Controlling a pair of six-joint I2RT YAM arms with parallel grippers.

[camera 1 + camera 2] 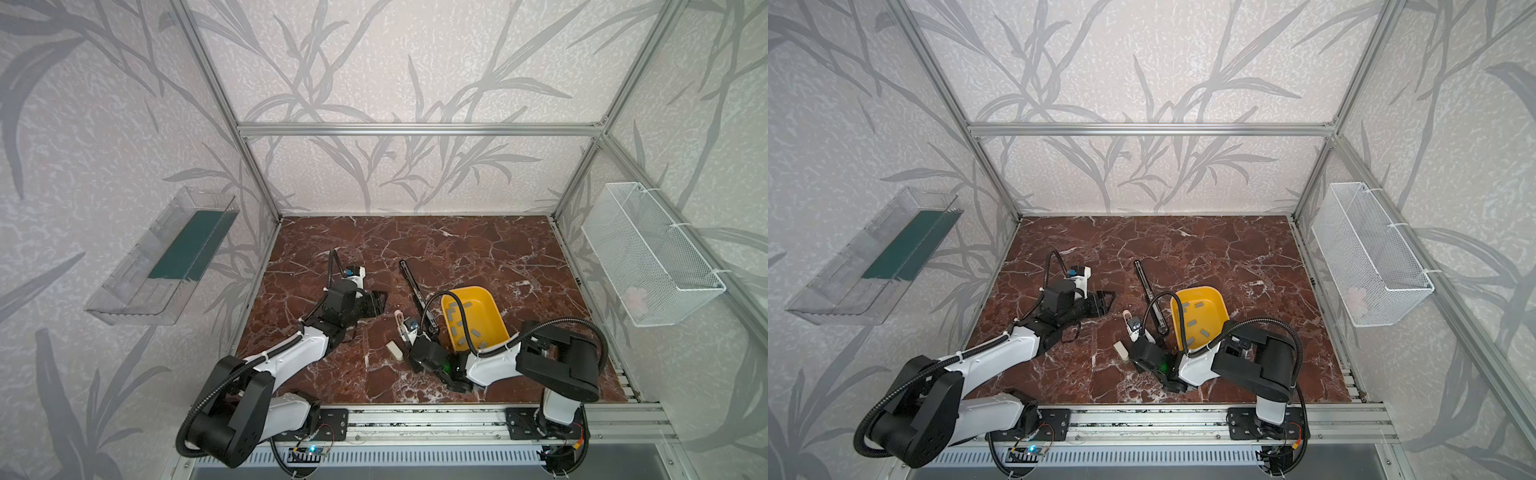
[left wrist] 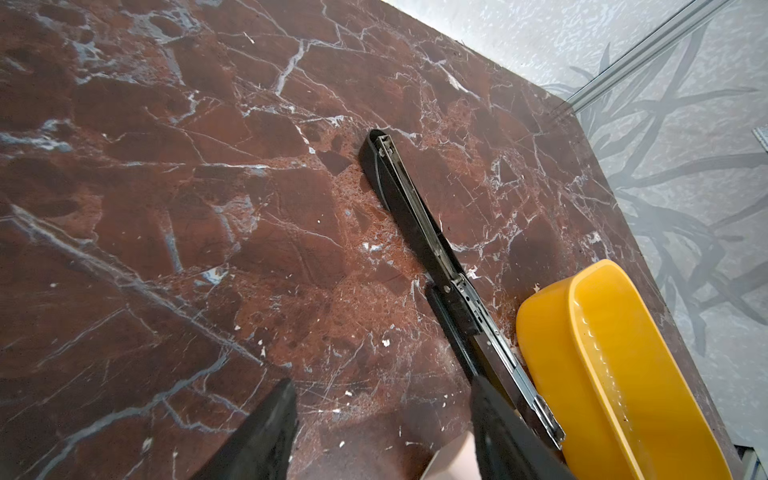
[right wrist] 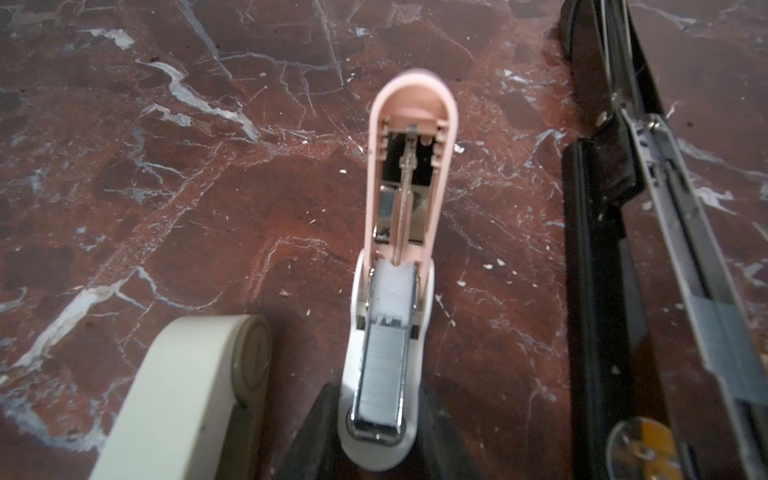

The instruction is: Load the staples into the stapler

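1. The right tool (image 3: 378,451) pinches a small pink and white plastic stapler (image 3: 409,174), flipped open.
2. Flat grey metal staples (image 3: 380,374) lie in it, between the tool's fingers.
3. More staples (image 1: 1191,323) lie in a yellow plastic tub (image 1: 1208,296) beside that tool.
4. The left tool (image 2: 382,432) is spread wide over the marble table (image 2: 166,208).

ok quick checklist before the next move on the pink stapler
1. pink stapler lid swung open: ok
2. staple strip lying in its channel: ok
3. lid shut over the strip: not ok
4. right gripper firmly on the stapler's base: cannot tell
5. left gripper open, holding nothing: ok
6. cream stapler apart from the pink one: ok
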